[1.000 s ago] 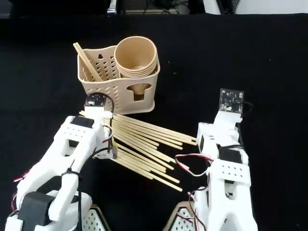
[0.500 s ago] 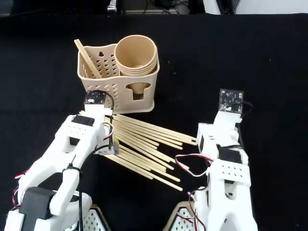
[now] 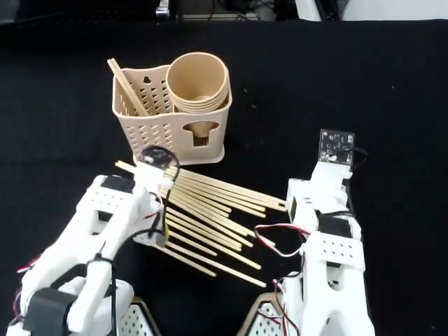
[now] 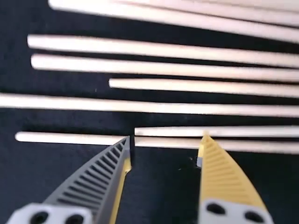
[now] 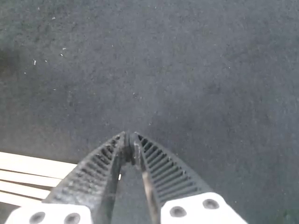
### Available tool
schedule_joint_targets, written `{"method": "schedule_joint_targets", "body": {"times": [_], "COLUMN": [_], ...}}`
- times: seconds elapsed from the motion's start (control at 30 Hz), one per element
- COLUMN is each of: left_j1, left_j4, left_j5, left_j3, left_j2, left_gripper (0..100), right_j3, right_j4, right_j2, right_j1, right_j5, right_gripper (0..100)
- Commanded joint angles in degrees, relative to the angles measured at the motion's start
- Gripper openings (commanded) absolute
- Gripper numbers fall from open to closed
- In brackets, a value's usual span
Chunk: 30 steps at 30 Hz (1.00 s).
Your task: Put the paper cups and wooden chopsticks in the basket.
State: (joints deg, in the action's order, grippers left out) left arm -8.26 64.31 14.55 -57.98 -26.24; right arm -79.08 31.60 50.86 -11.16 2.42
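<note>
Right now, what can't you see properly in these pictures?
High view: the paper cups are nested, so their count is hidden.
High view: the left arm covers the ends of some chopsticks.
Left wrist view: picture edges cut the chopsticks off beyond the open left tool.

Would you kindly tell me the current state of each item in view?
Basket: upright, partly filled.
Paper cups: stacked upright in basket.
Chopstick in basket: leaning.
Loose chopsticks: lying flat, outside basket.
Left gripper: open, above loose chopsticks.
Right gripper: shut, empty.
</note>
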Motion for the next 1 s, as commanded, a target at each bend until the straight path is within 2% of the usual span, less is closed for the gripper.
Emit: {"method": "schedule_joint_targets", "body": {"times": [0.0, 0.17, 0.3, 0.57, 0.8, 0.97], "left_j1": [-0.4, -0.4, -0.48, -0.57, -6.81, -7.16], "left_j4": [0.44, 2.64, 1.05, -1.58, -5.45, -6.24], "left_j5": [13.8, 29.63, 35.43, 36.48, 36.31, 36.48], "left_j3": [0.4, -1.45, -2.86, -3.21, -6.55, -7.6], "left_j2": [-4.4, -7.74, -8.26, -8.26, -8.26, -8.26], "left_gripper": [24, 24, 25, 28, 28, 28], "right_j3": [0.22, 0.22, 0.22, 0.22, 0.22, 0.22], "right_j4": [-1.14, -1.14, -1.14, -1.14, -1.14, -1.14], "right_j2": [1.36, 1.27, 1.27, 1.27, 1.27, 1.27], "right_j1": [0.79, 0.79, 0.79, 0.79, 0.79, 0.79], "right_j5": [0.7, 0.7, 0.7, 0.7, 0.7, 0.7], "right_gripper": [2.1, 2.0, 2.1, 2.1, 2.0, 2.0]}}
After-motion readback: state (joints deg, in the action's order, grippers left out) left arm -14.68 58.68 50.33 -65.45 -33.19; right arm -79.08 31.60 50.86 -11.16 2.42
